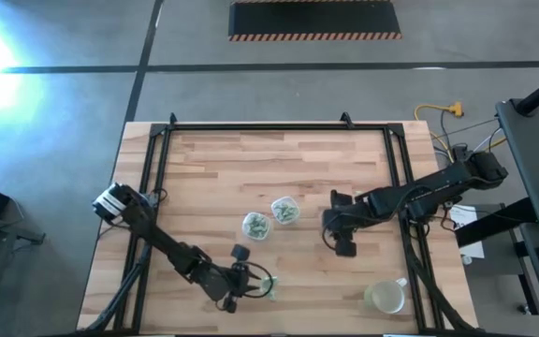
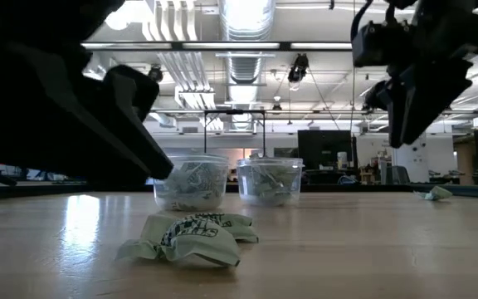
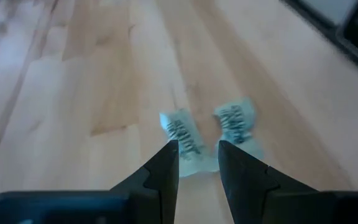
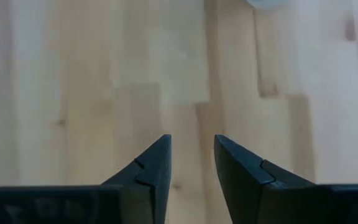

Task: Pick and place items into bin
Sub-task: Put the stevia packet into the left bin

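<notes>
Two small clear tubs sit side by side near the middle of the bench: the left tub and the right tub, each holding a heap of pale green-and-white wrappers. One yellowish-white mug stands alone near the front right corner. From table height I count two loose wrappers lying together on the wood in front of the tubs, and one more stray wrapper far off to the right.

The left gripper is down at the front edge of the bench, right at the pair of loose wrappers. Its fingers stand partly apart with a narrow gap, the tips poised at the near edge of the two wrappers; I cannot tell whether they actually touch, and nothing is clamped between them.

The right gripper hangs above bare wood to the right of the tubs, well clear of the surface in the low view. Its fingers are also partly apart, holding nothing, with only plain planks beneath them.
</notes>
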Robot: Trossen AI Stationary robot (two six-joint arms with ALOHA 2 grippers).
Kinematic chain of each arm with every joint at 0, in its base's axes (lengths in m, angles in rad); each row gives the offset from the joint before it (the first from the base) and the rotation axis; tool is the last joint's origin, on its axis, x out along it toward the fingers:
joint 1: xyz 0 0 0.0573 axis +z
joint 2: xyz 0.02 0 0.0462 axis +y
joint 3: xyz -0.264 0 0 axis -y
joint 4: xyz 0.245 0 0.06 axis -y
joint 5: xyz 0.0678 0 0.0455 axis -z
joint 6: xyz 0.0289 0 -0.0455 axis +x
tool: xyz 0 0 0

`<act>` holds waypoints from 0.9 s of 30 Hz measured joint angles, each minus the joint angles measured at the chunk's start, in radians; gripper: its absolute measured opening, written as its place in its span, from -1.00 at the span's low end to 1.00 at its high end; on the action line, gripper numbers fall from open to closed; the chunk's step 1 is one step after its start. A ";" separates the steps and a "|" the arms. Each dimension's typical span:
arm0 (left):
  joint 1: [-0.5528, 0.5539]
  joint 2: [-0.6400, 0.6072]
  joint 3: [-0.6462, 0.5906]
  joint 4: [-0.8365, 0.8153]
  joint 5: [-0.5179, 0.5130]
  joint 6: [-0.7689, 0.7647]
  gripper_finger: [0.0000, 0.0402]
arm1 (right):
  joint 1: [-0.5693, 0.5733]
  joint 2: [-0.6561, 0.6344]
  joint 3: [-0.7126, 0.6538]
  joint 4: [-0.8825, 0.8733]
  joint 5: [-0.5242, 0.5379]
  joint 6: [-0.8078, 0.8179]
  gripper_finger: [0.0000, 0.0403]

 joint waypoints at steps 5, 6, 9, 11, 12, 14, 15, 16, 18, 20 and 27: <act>0.025 0.004 -0.003 -0.007 -0.002 -0.069 -0.52 | 0.000 0.000 -0.021 -0.007 0.028 0.011 -0.48; 0.027 0.004 -0.004 -0.007 -0.001 -0.080 -0.51 | 0.000 0.000 -0.022 -0.007 0.028 0.011 -0.48; 0.027 0.004 -0.007 -0.010 0.011 -0.099 -0.44 | 0.000 0.000 -0.023 -0.004 0.029 0.011 -0.50; 0.027 0.004 -0.009 -0.011 0.025 -0.107 -0.35 | 0.000 0.000 -0.023 -0.004 0.029 0.011 -0.51; 0.027 0.004 -0.009 -0.011 0.028 -0.108 -0.31 | 0.000 0.000 -0.023 -0.004 0.029 0.011 -0.52; 0.027 0.004 -0.009 -0.010 0.031 -0.117 -0.22 | 0.000 0.000 -0.023 -0.003 0.029 0.011 -0.53; 0.027 0.004 -0.009 -0.010 0.031 -0.129 -0.18 | 0.000 0.000 -0.023 -0.003 0.029 0.011 -0.54; 0.027 0.004 -0.010 -0.011 0.031 -0.133 -0.15 | 0.000 0.000 -0.023 -0.003 0.029 0.011 -0.55; 0.029 0.004 -0.011 -0.011 0.031 -0.135 -0.09 | 0.000 0.000 -0.023 0.000 0.029 0.011 -0.56; 0.032 0.004 -0.011 -0.011 0.032 -0.136 -0.07 | 0.000 0.000 -0.023 0.000 0.029 0.011 -0.58; 0.047 0.028 -0.008 -0.007 0.034 -0.136 -0.06 | 0.000 0.000 -0.023 0.003 0.029 0.011 -0.62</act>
